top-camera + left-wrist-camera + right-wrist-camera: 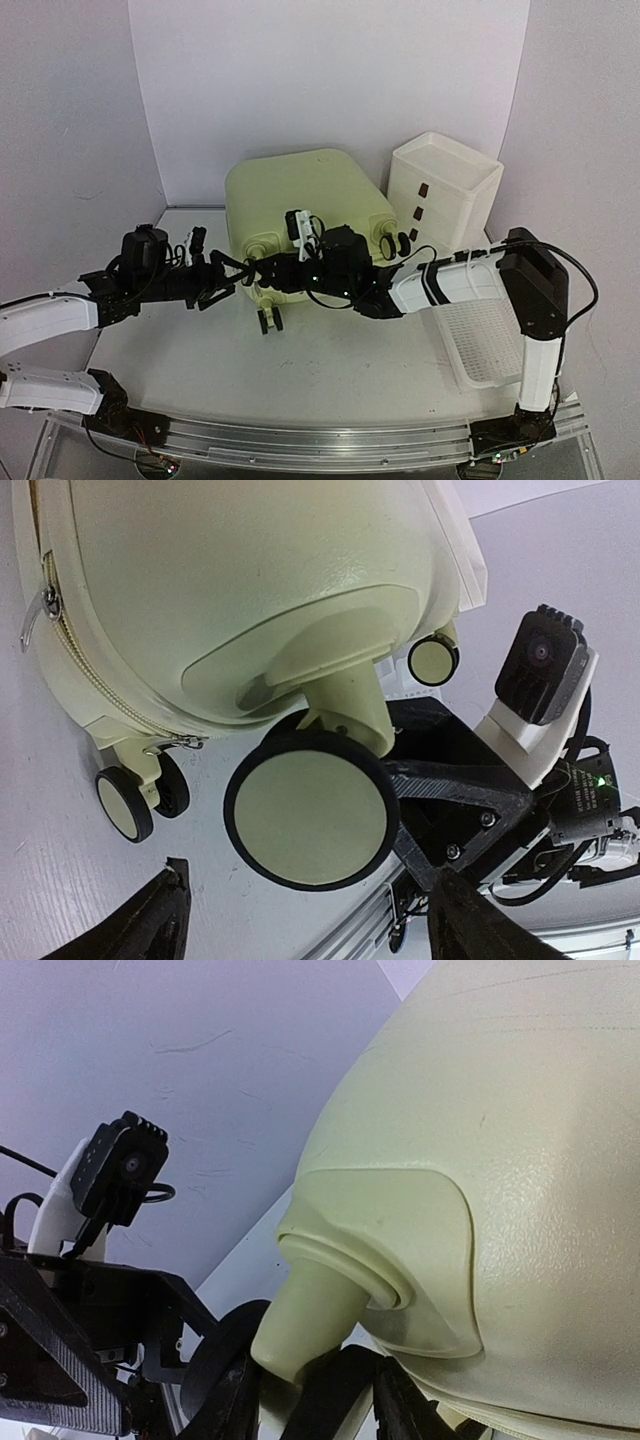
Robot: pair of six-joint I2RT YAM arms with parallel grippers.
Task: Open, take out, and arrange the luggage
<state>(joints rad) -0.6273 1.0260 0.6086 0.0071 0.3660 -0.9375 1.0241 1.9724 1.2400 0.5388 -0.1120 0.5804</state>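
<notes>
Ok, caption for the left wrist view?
Open left end effector facing a caster wheel on the zipped pale suitcase, the right arm close beside it.

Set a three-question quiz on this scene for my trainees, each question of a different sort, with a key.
1. True or false: the suitcase lies open with its lining showing.
2. What stands just right of the suitcase, at the back? A) drawer box B) bucket C) lamp
3. Fill in: the left pincer has its jaws ____, close to a wheel.
Key: 1 false; 2 A; 3 open.
</notes>
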